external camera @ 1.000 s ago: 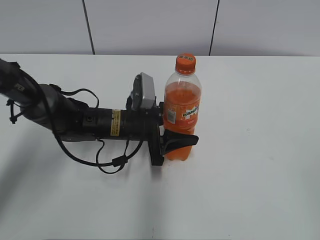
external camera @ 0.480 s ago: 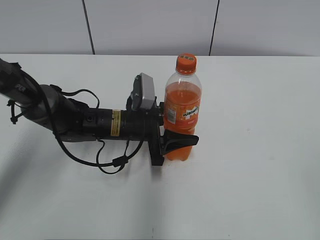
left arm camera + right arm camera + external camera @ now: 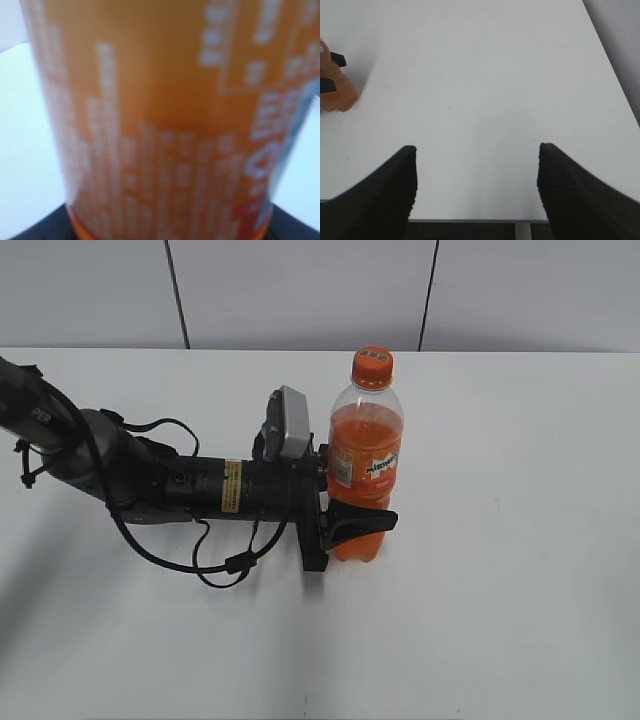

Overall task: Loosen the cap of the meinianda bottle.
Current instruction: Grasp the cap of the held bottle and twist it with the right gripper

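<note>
The meinianda bottle point(image 3: 364, 455) stands upright on the white table, full of orange liquid. Its orange cap point(image 3: 371, 365) sits on top. My left gripper point(image 3: 352, 522) reaches in from the left and is shut on the lower part of the bottle, below the label. In the left wrist view the blurred orange label of the bottle point(image 3: 170, 115) fills the frame. My right gripper point(image 3: 477, 165) is open and empty above the table's front edge. It is out of the exterior view. The bottle's base point(image 3: 335, 95) shows at the far left of the right wrist view.
The white table point(image 3: 500, 540) stretches right of the bottle. A grey wall with dark seams stands behind it. The left arm's cable point(image 3: 200, 560) loops on the table. The table's right edge point(image 3: 615, 85) and front edge show in the right wrist view.
</note>
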You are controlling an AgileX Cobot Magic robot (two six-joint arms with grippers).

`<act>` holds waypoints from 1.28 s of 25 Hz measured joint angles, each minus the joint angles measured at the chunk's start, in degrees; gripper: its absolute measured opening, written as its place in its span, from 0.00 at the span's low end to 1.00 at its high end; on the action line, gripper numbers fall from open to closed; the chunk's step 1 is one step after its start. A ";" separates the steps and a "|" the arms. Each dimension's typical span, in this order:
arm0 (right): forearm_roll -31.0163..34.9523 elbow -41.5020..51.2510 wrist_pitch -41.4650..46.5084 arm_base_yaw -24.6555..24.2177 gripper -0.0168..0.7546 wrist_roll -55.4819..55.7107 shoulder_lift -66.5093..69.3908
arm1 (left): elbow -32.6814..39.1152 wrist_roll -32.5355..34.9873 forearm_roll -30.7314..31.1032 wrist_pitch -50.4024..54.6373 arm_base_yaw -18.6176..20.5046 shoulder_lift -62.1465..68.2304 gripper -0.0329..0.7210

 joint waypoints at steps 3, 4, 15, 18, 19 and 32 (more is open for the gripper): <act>-0.09 0.00 0.00 0.00 0.75 0.00 0.00 | 0.00 0.00 0.00 0.00 0.00 0.00 0.57; -0.50 0.00 0.00 0.00 0.75 0.00 0.00 | 0.00 0.00 0.00 0.00 0.00 0.00 0.57; 2.12 -6.73 2.71 0.00 0.75 0.00 12.13 | 0.00 0.00 0.00 0.00 0.00 0.00 0.57; 3.19 -12.42 5.54 0.00 0.75 0.00 21.06 | 0.00 0.00 -0.05 0.00 0.00 0.00 0.57; 3.52 -14.47 6.19 0.00 0.75 0.00 24.31 | 0.00 0.00 -0.11 0.00 0.00 0.00 0.57; 4.69 -40.53 6.86 0.00 0.75 7.03 65.05 | 0.00 0.00 -0.28 -0.14 0.00 0.06 0.57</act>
